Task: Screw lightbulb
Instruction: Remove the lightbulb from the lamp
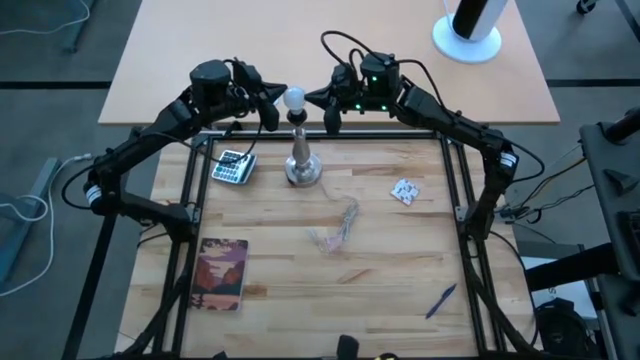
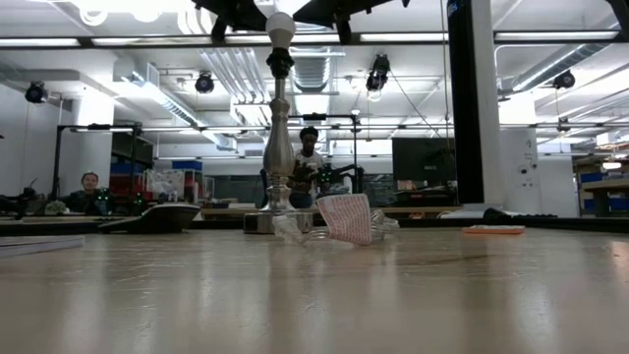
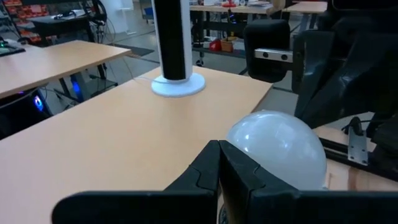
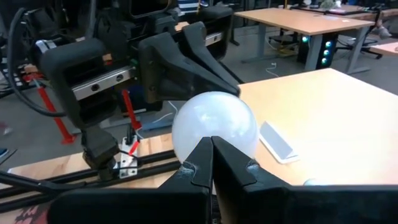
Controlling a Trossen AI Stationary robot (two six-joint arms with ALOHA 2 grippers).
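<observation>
The white frosted lightbulb [image 1: 293, 98] sits upright in the black socket [image 2: 280, 63] on top of the silver lamp stand [image 1: 301, 165], whose base rests on the table near its far edge. The bulb also shows in the low view [image 2: 281, 29]. My left gripper [image 1: 271, 115] is shut just left of the bulb, which shows beside its fingertips in the left wrist view [image 3: 280, 149]. My right gripper [image 1: 330, 116] is shut just right of the bulb, which shows beyond its fingertips in the right wrist view [image 4: 214, 124]. In the low view no clear gap shows between either gripper and the bulb.
A calculator [image 1: 232, 166] lies left of the stand. A book [image 1: 221, 272] lies at the near left, crumpled clear wrapping [image 1: 338, 228] in the middle, a small white packet [image 1: 405, 190] at the right and a blue pen [image 1: 441, 299] at the near right. People sit in the room behind.
</observation>
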